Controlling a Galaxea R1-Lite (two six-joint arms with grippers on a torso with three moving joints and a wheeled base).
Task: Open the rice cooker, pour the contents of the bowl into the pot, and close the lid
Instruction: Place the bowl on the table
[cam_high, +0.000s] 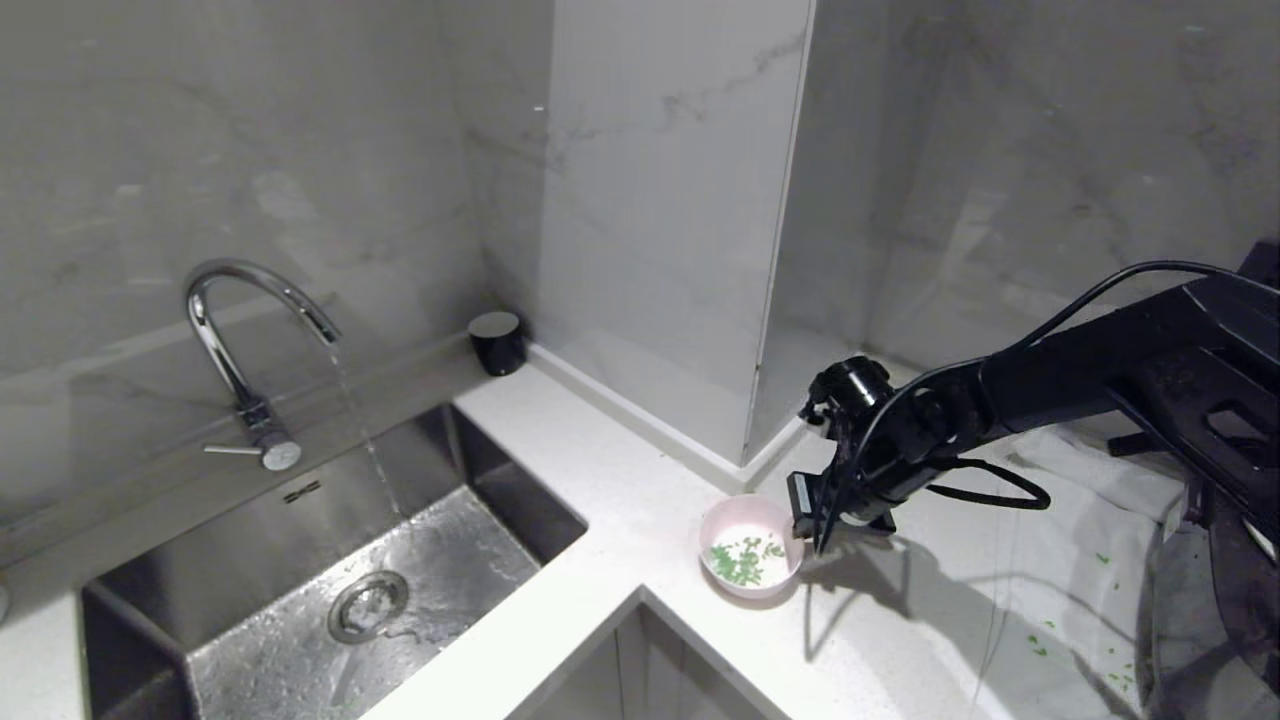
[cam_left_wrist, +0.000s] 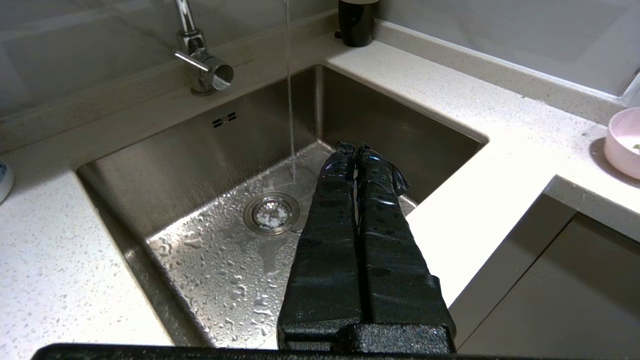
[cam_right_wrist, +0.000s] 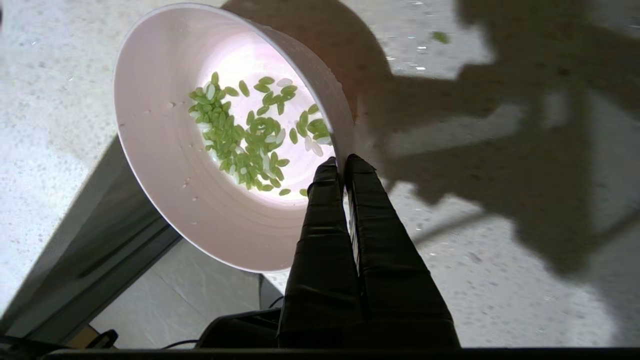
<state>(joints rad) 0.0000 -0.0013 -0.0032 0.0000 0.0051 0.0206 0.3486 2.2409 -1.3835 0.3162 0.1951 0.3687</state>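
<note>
Pale pink bowl (cam_high: 752, 546) sits on the white speckled table (cam_high: 620, 500) right at the inside corner edge, with the green bits (cam_high: 742, 560) lying loose in its white bottom. The right hand (cam_high: 822, 540) is clenched on the bowl's rim, one finger inside and one outside. The left hand (cam_left_wrist: 354, 149) hangs over the steel sink (cam_left_wrist: 165, 165), clenched on nothing, while the tap (cam_high: 235, 340) runs. A few green bits lie scattered on the table to the right. No readable writing anywhere.
</note>
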